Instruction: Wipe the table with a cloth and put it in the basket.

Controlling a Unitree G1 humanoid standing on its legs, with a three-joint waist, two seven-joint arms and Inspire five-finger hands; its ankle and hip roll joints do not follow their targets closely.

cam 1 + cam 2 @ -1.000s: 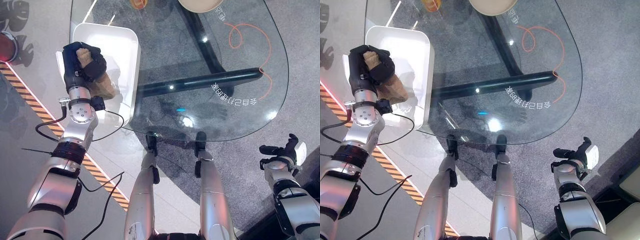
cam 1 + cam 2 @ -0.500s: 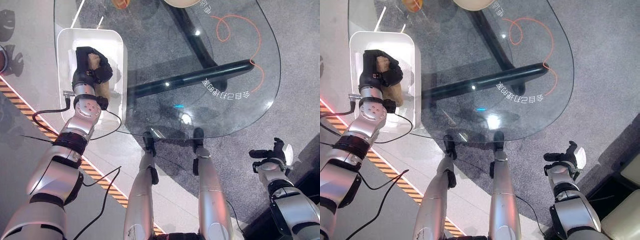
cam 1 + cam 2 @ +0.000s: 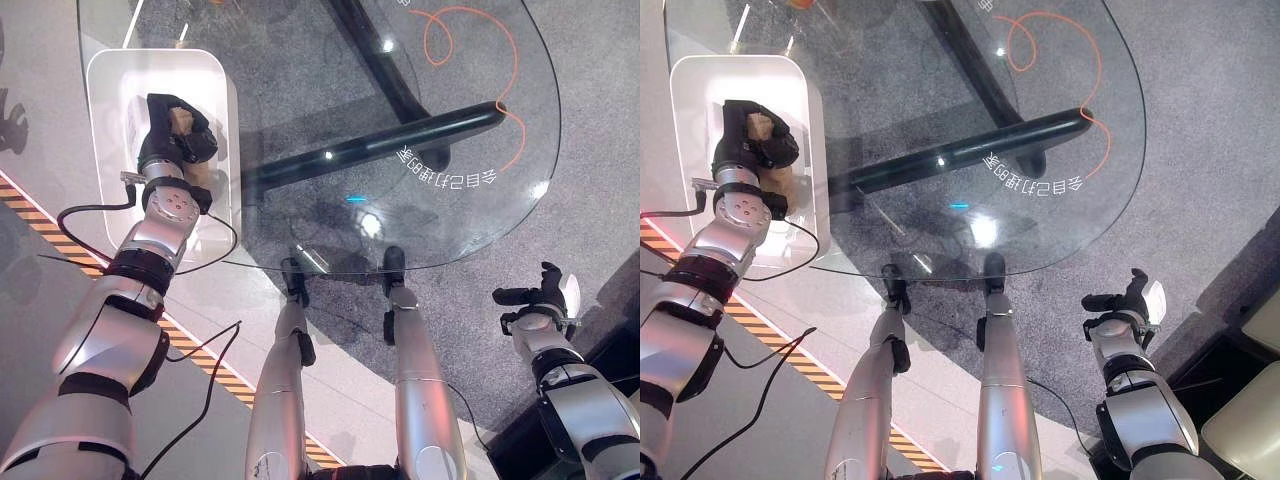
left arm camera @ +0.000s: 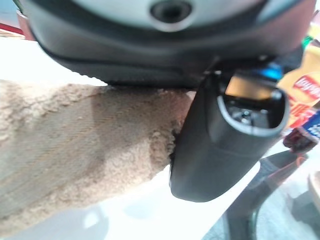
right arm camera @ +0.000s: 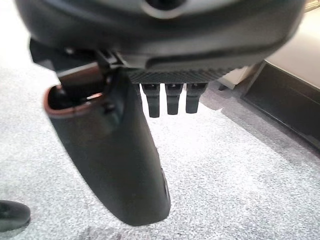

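The cloth (image 4: 75, 145) is tan and fuzzy, with a flat woven band running through a nubbly, fleece-like pile. In the left wrist view it spreads from under the palm across the left half of the frame, bunched rather than flat, with the dark thumb pressed against its edge. In the left eye view a small tan patch of it shows between the curled dark fingers at the upper left of the frame, and a little more shows just below the fingers.

The left robot hand (image 3: 172, 128) is clamped on the cloth, fingers folded round it, and it sits over the inside of the basket (image 3: 110, 85). Whether the cloth touches the basket's floor cannot be told. The basket is a white, rounded rectangular tub in the upper left of the frame, lying on the left part of the tabletop (image 3: 300, 90).

The tabletop is clear glass with a rounded outline; a dark tube frame and grey carpet show through it, and an orange looping line with white lettering marks its right part.

The right robot hand (image 3: 1127, 300) hangs at the lower right of the frame, well apart from the tabletop, over the carpet. Its fingers are relaxed and apart, holding nothing.
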